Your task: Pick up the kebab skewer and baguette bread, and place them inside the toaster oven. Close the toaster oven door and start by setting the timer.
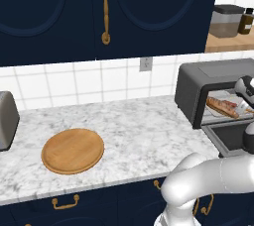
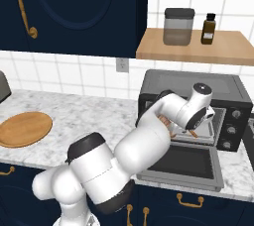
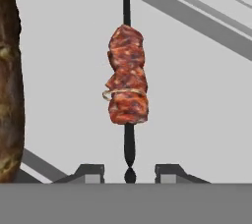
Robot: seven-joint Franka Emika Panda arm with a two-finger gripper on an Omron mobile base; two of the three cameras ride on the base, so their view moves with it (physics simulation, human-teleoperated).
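The dark grey toaster oven (image 1: 198,79) stands at the right of the counter with its door (image 2: 191,163) dropped open and flat. My arm reaches into its cavity. Inside, the kebab skewer (image 3: 127,83) lies on the pale tray, its reddish meat chunks at mid-stick. Its near end lies between my gripper's (image 3: 130,171) two fingertips with a gap on each side. The gripper is open and holds nothing. The baguette bread (image 3: 10,70) lies beside the skewer along the left edge of the hand view, and its golden loaf (image 1: 222,107) shows through the oven opening.
A round wooden board (image 1: 73,150) lies on the marble counter to the left, and a silver pop-up toaster (image 1: 7,121) stands at the far left. The oven's knobs (image 2: 233,131) are on its right front. A wooden shelf above carries a jar (image 2: 178,27) and a bottle (image 2: 209,28).
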